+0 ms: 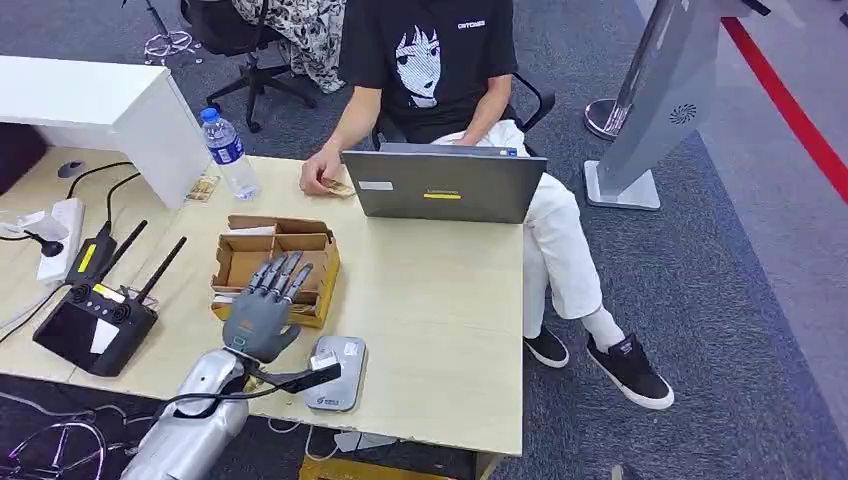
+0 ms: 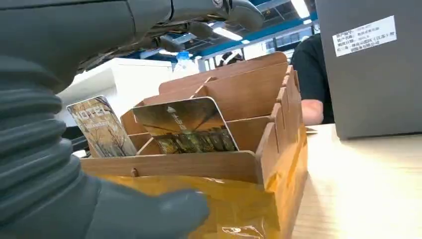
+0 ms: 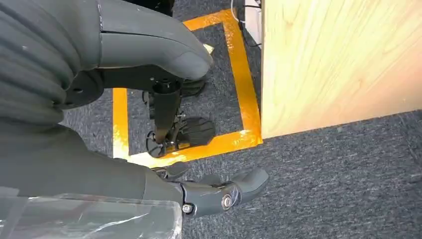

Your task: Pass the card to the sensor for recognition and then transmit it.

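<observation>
The left hand (image 1: 265,310) hovers with fingers spread, holding nothing, over the card box (image 1: 240,262), poised to pick a card (image 2: 186,127) standing upright in its slot. The sensor (image 1: 337,372) lies at four o'clock. The right hand (image 3: 149,119) hangs empty, fingers loosely apart.

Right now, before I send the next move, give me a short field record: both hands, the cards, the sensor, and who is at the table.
left hand: open, fingers spread above the card box, holding nothing
right hand: hanging beside the table, over the carpet, holding nothing
card box: wooden, slotted, on the table
cards: two seen upright in the box slots
sensor: grey pad near the table's front edge, nothing on it
person: seated behind the laptop, one hand on the table
</observation>
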Motion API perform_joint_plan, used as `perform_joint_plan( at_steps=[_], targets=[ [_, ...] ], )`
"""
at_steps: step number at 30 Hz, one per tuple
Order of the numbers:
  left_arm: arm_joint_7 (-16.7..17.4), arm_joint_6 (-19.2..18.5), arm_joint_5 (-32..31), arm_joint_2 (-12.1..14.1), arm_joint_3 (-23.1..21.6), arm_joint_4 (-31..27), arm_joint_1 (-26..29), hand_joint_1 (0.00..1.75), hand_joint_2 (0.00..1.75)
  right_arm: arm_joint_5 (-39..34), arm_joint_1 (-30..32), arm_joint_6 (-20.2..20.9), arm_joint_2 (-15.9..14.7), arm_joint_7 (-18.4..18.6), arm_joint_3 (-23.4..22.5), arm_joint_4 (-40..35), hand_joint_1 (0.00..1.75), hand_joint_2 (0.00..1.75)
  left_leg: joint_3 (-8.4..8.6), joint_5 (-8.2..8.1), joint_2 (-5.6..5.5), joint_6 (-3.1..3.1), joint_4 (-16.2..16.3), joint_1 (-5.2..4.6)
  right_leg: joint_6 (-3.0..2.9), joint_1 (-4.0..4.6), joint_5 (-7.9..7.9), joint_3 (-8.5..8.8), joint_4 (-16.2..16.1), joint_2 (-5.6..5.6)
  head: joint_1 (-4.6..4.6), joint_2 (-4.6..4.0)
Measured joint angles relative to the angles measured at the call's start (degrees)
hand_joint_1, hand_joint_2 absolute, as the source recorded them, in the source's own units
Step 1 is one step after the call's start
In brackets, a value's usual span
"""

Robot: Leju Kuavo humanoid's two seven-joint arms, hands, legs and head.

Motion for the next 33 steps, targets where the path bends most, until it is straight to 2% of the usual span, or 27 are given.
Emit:
perform_joint_plan(
  at_steps=[10,18,22,25,33],
  targets=[
    [0.0,0.0,0.1,0.0,0.0,0.0,0.2,1.75,1.75,0.0,0.0,0.0,0.0,0.0,-0.3,0.0,0.0,1.75,0.0,0.0,0.0,0.0,0.0,0.0,0.0,0.0,0.0,0.0,0.0,0.0,0.0,0.0],
    [0.7,0.0,-0.2,0.2,-0.2,-2.2,0.6,1.75,1.75,0.0,0.0,0.0,0.0,-0.1,-0.7,0.0,0.0,1.75,0.0,0.0,0.0,0.0,0.0,0.0,0.0,0.0,0.0,0.0,0.0,0.0,0.0,0.0],
    [1.2,3.5,-0.8,0.4,-0.3,-5.7,1.1,1.75,1.75,0.2,0.1,-0.1,0.0,-0.1,-0.8,0.0,0.0,1.75,0.0,0.01,0.0,-0.01,0.0,0.0,0.0,0.0,0.01,-0.01,0.0,0.0,0.0,0.0],
    [1.7,4.3,-1.2,0.6,-0.3,-9.3,1.1,1.75,1.75,0.9,0.1,-0.1,0.0,-0.1,-0.9,0.0,0.0,1.75,-0.01,0.01,-0.01,-0.01,0.0,0.0,0.0,0.0,0.01,-0.01,0.0,-0.01,0.0,0.0],
    [3.0,3.3,-1.0,2.1,-0.2,-16.5,-1.4,1.75,1.75,1.3,0.0,-0.1,0.0,0.0,-1.7,0.0,0.0,1.75,-0.03,0.06,-0.02,-0.02,0.0,0.01,-0.02,0.0,0.03,-0.02,0.0,-0.01,0.0,0.0]
  ],
)
